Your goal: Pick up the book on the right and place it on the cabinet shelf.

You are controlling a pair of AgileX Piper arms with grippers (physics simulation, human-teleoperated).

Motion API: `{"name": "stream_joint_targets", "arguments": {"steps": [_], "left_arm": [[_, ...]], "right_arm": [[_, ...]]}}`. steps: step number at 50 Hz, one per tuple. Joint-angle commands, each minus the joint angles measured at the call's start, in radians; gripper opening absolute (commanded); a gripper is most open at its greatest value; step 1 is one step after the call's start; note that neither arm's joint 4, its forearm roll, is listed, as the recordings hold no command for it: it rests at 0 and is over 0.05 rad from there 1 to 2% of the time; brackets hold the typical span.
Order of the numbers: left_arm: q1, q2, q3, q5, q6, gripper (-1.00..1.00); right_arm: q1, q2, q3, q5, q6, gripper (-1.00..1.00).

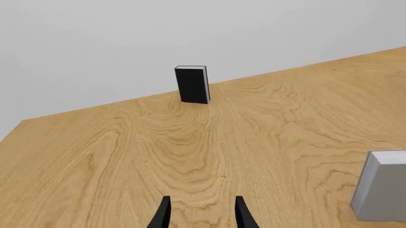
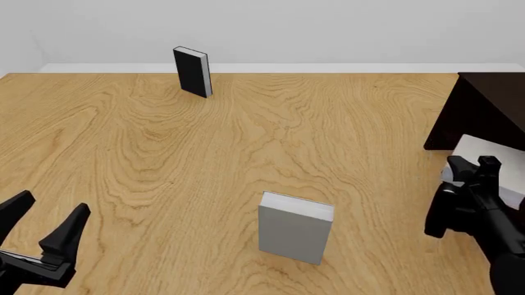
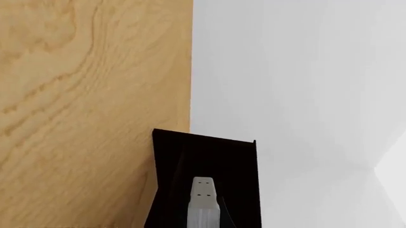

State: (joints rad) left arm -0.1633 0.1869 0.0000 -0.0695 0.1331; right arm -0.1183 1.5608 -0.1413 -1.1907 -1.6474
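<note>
The right gripper (image 2: 466,169) is the hardest thing to read. In the front view its dark body covers much of the book (image 2: 484,150), of which only a pale grey slab shows, running off the picture's right edge. In the right wrist view a thin light strip (image 3: 203,204) stands between the fingers, seen edge-on and cut by the frame's lower border; it is probably the book's page edge, so the gripper appears clamped on the book, though the fingertips themselves are not clearly seen.

The cabinet (image 2: 484,110) is also cut off at the right edge of the front view; only its dark corner shows. In the right wrist view it fills the space just behind the book as a near-black block (image 3: 206,175).

Three books can be counted: the held one, a second grey book (image 2: 296,227) standing upright near the middle of the table (image 2: 246,141), and a black book (image 2: 193,72) upright at the far edge. There are two arms and one cabinet.

The book sits at the right gripper, close to the near side of the cabinet; whether it touches it cannot be told.

The left gripper (image 2: 45,224) hangs at the near left, its fingers spread apart with nothing between them. In the left wrist view its two finger tips (image 1: 163,211) frame bare wood, with the black book far ahead and the second grey book at the edge, partly cropped.
</note>
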Motion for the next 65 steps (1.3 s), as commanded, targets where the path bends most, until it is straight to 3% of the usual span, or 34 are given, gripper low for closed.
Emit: {"name": "stream_joint_targets", "arguments": {"steps": [1,47,65], "left_arm": [[0.002,-0.004,0.0,0.006,0.003,1.0],[0.001,-0.008,0.0,0.006,0.015,1.0],[0.005,-0.002,0.0,0.008,0.019,1.0]], "right_arm": [[-0.027,0.02,-0.026,-0.003,0.019,-1.0],[-0.114,0.074,-0.187,0.136,0.01,-1.0],[-0.139,0.194,-0.22,0.077,0.023,-1.0]]}}
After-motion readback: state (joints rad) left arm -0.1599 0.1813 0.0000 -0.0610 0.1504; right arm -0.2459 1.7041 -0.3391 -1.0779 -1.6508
